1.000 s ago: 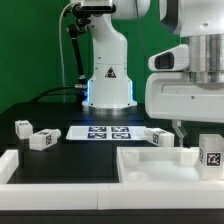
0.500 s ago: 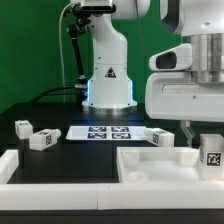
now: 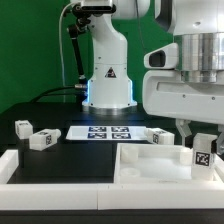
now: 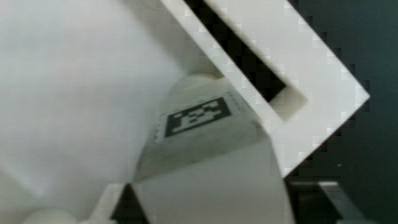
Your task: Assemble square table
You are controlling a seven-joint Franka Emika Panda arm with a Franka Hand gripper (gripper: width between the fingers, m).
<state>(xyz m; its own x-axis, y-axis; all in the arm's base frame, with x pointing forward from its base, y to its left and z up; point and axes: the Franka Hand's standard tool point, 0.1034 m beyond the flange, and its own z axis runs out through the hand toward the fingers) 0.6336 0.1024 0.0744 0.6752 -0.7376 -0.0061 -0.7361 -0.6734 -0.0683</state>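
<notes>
My gripper (image 3: 202, 140) is shut on a short white leg (image 3: 203, 157) with a black-and-white tag. It holds the leg upright over the right part of the square table top (image 3: 150, 168), which lies rim-up at the front right. In the wrist view the leg (image 4: 199, 140) fills the space between my fingers (image 4: 114, 200), above the top's white face (image 4: 71, 90) and close to its rim (image 4: 294, 60). Three more legs lie on the black table: two on the exterior view's left (image 3: 42, 139) (image 3: 22, 126) and one behind the top (image 3: 160, 137).
The marker board (image 3: 104, 132) lies flat in front of the arm's base (image 3: 108, 80). A long low white rail (image 3: 50, 166) runs along the front left, with its end post at the far left (image 3: 8, 160).
My gripper, with the leg in it, has moved a little toward the exterior view's left. The loose legs have not moved, but the top has shifted and turned a little.
</notes>
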